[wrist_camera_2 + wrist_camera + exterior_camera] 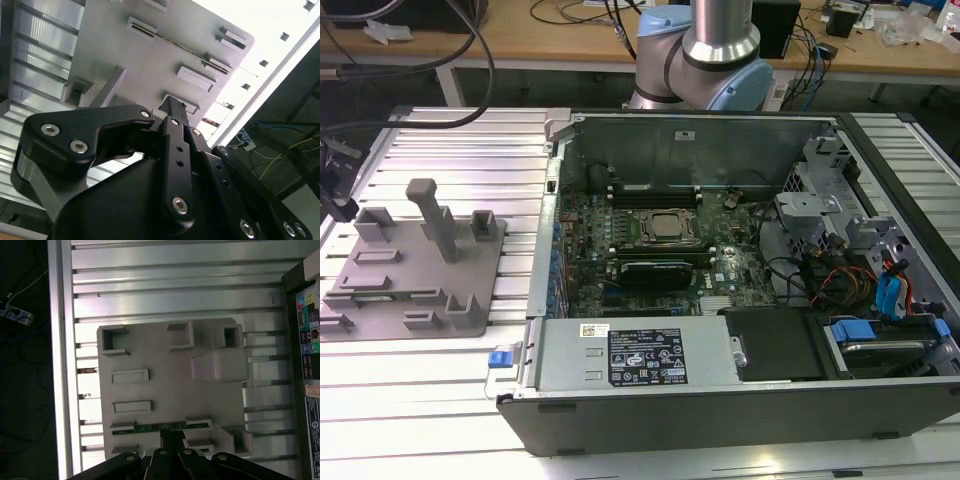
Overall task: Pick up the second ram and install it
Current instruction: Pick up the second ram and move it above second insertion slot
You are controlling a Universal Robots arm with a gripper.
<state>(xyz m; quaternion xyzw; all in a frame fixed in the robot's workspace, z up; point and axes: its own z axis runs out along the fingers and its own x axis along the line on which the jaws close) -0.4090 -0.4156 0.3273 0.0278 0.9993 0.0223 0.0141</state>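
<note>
The second ram (pixel 160 428) is a thin dark green stick standing on edge in the holders along one side of the grey fixture tray (pixel 165 385). In the exterior view the ram (pixel 382 297) shows as a dark line near the tray's front edge. My gripper (pixel 172 439) hangs above the tray, over the middle of the stick and clear of it, shut with nothing in it. The second wrist view shows the gripper (pixel 173 103) above the tray from the side. In the exterior view the gripper (pixel 344 212) is at the far left edge.
The open computer case (pixel 550 190) lies to the exterior view's right of the tray, with the processor socket (pixel 665 228) and a black card (pixel 655 270) on its board. A tall post (pixel 432 215) rises from the tray. The ribbed metal table (pixel 470 150) ends just beyond the tray.
</note>
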